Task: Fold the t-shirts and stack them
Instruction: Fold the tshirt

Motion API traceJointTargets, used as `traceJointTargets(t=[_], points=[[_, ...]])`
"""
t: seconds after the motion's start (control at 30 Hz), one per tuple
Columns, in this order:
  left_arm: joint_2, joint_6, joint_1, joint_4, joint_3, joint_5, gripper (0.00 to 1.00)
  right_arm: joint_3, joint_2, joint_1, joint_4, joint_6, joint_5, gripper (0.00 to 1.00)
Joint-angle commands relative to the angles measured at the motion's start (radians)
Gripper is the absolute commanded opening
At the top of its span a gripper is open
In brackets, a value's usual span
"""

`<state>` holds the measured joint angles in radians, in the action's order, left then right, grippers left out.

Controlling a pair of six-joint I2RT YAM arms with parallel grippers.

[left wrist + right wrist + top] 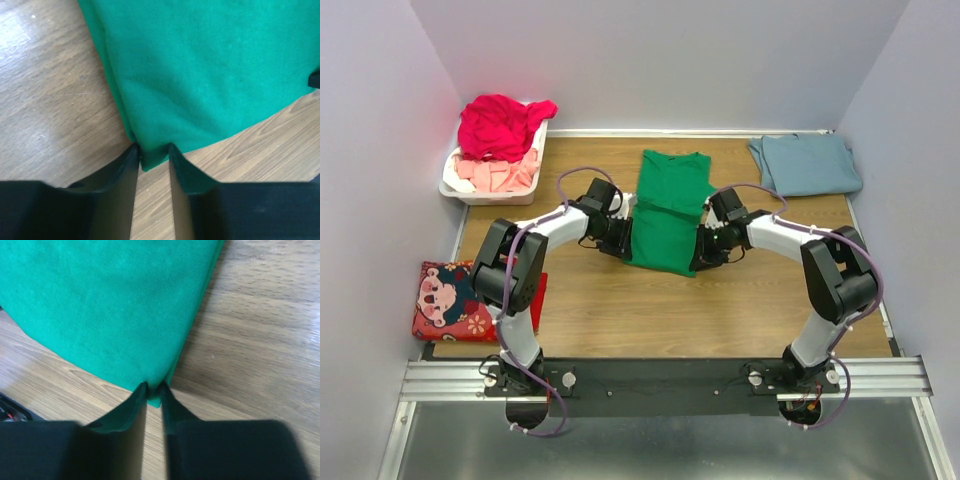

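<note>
A bright green t-shirt [665, 208] lies on the wooden table, folded into a long narrow strip. My left gripper [623, 240] is closing on its near left corner [150, 155]. My right gripper [701, 255] is shut on its near right corner [156, 394]. A dusty blue-grey t-shirt [806, 164] lies folded at the far right. A magenta-red t-shirt [502, 124] is heaped on pale pink t-shirts [498, 175] in the white basket [454, 187] at the far left.
A red patterned cushion [450, 300] lies at the table's left near edge. Bare wood [670, 310] stretches between the green t-shirt and the arm bases. Pale walls close in the back and both sides.
</note>
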<state>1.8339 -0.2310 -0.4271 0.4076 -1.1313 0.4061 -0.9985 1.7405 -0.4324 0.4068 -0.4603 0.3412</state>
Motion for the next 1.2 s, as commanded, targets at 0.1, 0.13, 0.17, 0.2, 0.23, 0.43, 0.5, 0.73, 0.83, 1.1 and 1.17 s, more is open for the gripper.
traceJointTargets(t=[0.1,0.13,0.17,0.2,0.23,0.43,0.5,0.73,0.83,1.1,1.17], points=[[0.012,-0.001,0.004,0.014,0.034,-0.001,0.0,0.015,0.031,-0.003,-0.016,0.022,0.044,0.01],[0.004,-0.002,0.004,0.016,0.044,-0.003,0.0,0.02,0.025,-0.003,-0.016,0.018,0.042,0.01],[-0.016,-0.005,0.004,0.019,0.053,-0.004,0.0,0.026,0.004,-0.003,-0.016,0.015,0.042,0.01],[-0.027,-0.008,0.004,0.019,0.071,-0.006,0.0,0.04,-0.005,-0.003,-0.013,0.014,0.044,0.01],[-0.039,-0.014,0.004,0.022,0.079,-0.004,0.0,0.047,-0.016,-0.003,-0.008,0.011,0.047,0.01],[-0.125,-0.036,-0.01,0.06,0.125,0.008,0.0,0.103,-0.111,-0.003,0.056,0.023,0.051,0.01],[-0.162,-0.05,-0.032,0.071,0.142,0.003,0.0,0.112,-0.139,-0.003,0.085,0.032,0.055,0.01],[-0.289,-0.132,-0.128,0.12,0.194,-0.024,0.0,0.139,-0.257,-0.003,0.155,0.04,0.07,0.01],[-0.314,-0.127,-0.136,0.176,0.139,-0.044,0.0,0.12,-0.309,-0.003,0.178,0.034,0.059,0.01],[-0.306,-0.119,-0.134,0.263,-0.056,-0.141,0.0,-0.009,-0.338,-0.003,0.224,0.043,-0.025,0.01],[-0.295,-0.114,-0.134,0.28,-0.085,-0.17,0.0,-0.035,-0.329,-0.003,0.225,0.049,-0.053,0.01]])
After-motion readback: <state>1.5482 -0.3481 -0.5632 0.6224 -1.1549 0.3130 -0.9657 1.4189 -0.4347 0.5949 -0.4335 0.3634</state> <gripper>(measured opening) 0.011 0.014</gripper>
